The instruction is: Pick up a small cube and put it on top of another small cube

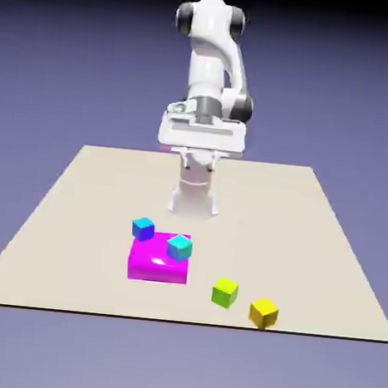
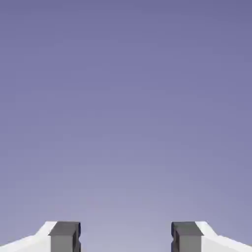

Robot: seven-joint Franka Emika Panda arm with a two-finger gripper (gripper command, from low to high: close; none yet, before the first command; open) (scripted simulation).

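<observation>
Gripper [image 2: 125, 238] jaws apart, empty, teal cube [image 1: 179, 247] rotated atop magenta block [image 1: 153, 265]

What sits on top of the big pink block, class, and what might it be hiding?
A teal cube sits on the pink block, near its far corner on the exterior view's right. A blue cube also rests on it. The block's underside and the table beneath it are covered.

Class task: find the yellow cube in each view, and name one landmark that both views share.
Exterior view: yellow cube at the table's near edge, right of the green cube.
Hand view: not in it; only backdrop and fingertips.
Shared landmark: the blue-violet backdrop.
</observation>
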